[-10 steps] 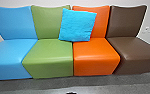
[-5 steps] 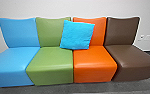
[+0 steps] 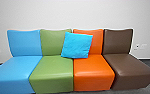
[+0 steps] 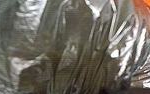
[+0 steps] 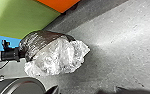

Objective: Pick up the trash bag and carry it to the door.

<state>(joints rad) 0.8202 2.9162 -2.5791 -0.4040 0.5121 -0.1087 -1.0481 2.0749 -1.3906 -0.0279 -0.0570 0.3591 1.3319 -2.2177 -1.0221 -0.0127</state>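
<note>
Well, trash bag (image 5: 54, 56) at end of left arm (image 5: 6, 56).

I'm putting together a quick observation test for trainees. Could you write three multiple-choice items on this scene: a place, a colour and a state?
1. Where is the bright blue cushion?
A) On the floor
B) Against the backs of the green seat and orange seat
C) On the light blue seat

2. In the head view, what colour is the right-end seat?
A) Brown
B) Red
C) White

3. How does the trash bag look?
A) Flat and neatly folded
B) Rolled into a thin tube
C) Bulging and creased

Key:
1: B, the cushion overlaps both backs.
2: A, the seat beyond the orange one is brown.
3: C, the right wrist view shows its rounded bulk and wrinkled plastic.
</note>
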